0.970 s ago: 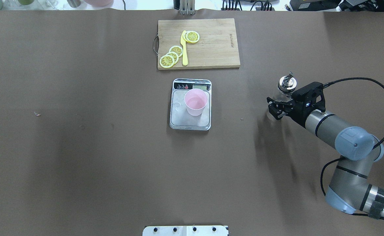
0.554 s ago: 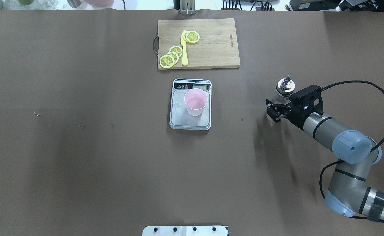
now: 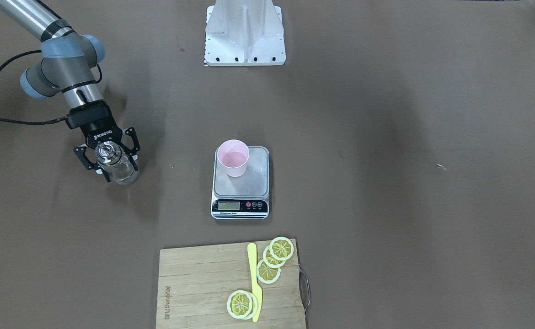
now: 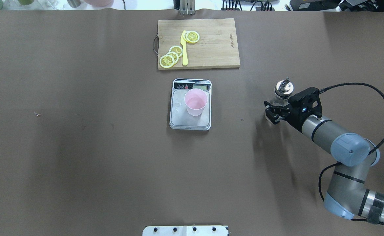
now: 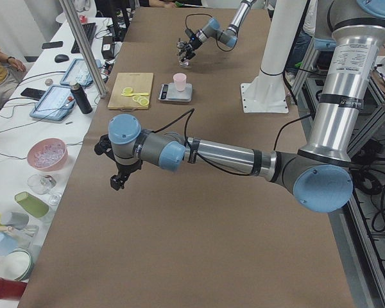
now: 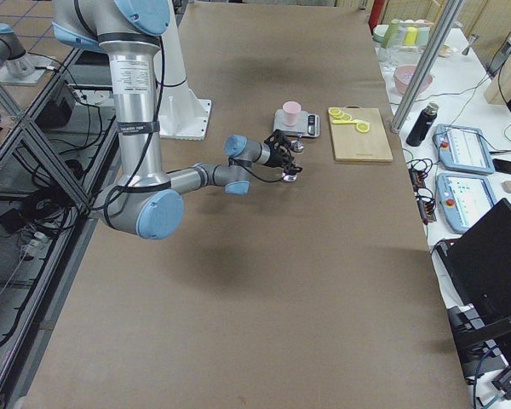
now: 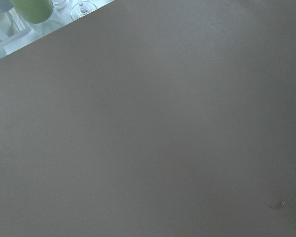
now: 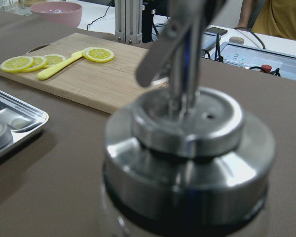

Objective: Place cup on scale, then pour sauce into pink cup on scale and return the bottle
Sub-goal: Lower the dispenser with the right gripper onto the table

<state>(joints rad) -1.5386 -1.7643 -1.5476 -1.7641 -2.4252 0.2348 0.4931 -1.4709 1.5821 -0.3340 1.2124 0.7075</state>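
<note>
Cup sits on the scale; your right gripper clamps the bottle upright, well to the scale's right. Likely the return step: lower it gently, then release.

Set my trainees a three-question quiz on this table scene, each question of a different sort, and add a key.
1. True or false: the cup stands on the scale.
2. Which gripper holds the bottle? A) left gripper B) right gripper
3. Fill in: the yellow knife lies on the ___.

Key: 1 true; 2 B; 3 cutting board.
</note>
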